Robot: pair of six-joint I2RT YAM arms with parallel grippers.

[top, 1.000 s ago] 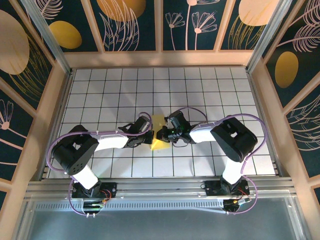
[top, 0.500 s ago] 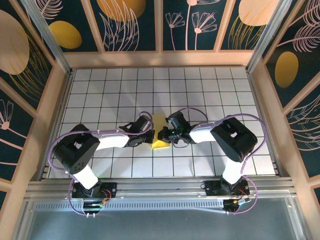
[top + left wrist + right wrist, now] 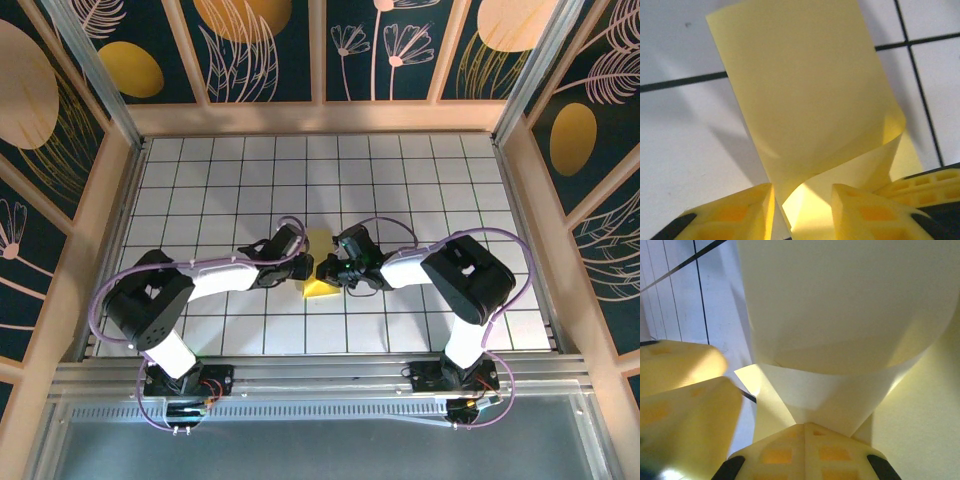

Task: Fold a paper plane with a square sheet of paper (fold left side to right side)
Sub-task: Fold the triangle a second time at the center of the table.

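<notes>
**Sheet looped between the two tools, mid-desk**

Top view: the square sheet of paper (image 3: 318, 244) sits near the middle of the white gridded desk (image 3: 400, 170), somewhat closer to the arm bases than to the far wall. It is pale yellow. One part shows on the far side of the tools and a brighter part shows on their near side. The left tool (image 3: 305, 268) and the right tool (image 3: 326, 270) meet almost tip to tip over the sheet. The left arm reaches in from the left and the right arm from the right.

Left wrist view: the sheet is lifted off the desk and curled over into a soft loop, and the bend is rounded. The left tool's two yellow fingers (image 3: 735, 215) stand apart with a clear gap. The lower edge of the curl runs down into that gap, and neither finger appears to press on it. Entered as parted, nothing clamped. Another yellow finger comes in at the lower right edge, just beside the loop.

Right wrist view: the right tool's fingers (image 3: 835, 455) are closed together at the bottom of the frame. The sheet comes out from between their tips and bulges upward in a rounded fold. Entered as clamped on the sheet. Blurred yellow fingers sit at the left, just beside the paper; whether they touch it cannot be told.
</notes>
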